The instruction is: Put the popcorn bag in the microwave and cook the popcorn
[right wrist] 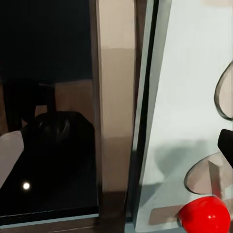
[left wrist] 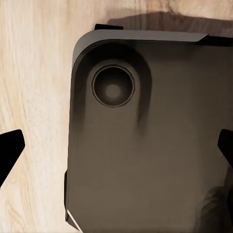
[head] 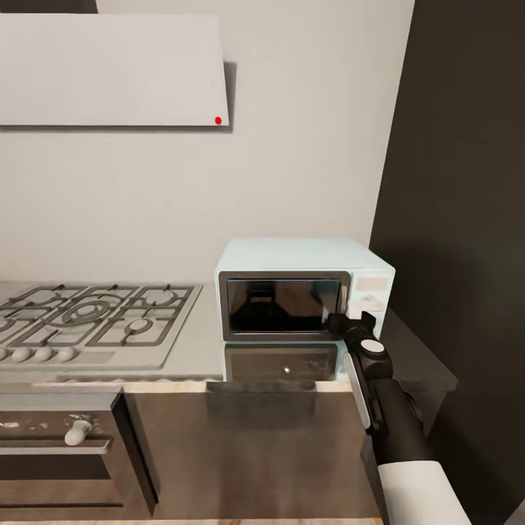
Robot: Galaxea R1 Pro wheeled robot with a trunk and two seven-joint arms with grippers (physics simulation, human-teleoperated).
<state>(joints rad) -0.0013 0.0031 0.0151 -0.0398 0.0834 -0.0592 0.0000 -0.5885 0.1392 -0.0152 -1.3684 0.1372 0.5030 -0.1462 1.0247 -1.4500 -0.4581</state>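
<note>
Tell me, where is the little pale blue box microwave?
The small pale blue microwave sits on the steel countertop, right of the grey gas hob, with the right gripper at its door.

The microwave [head: 306,288] has a glossy dark glass door and smooth pale casing; the countertop [head: 197,350] is brushed steel.

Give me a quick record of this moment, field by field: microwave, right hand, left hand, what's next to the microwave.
microwave: on the steel countertop, dark glass door shut
right hand: at the door's right edge, by the knob panel; grip state unclear
left hand: open, fingertips apart over the robot's dark base and wood floor
gas hob: left of the microwave
popcorn bag: not spotted
</note>
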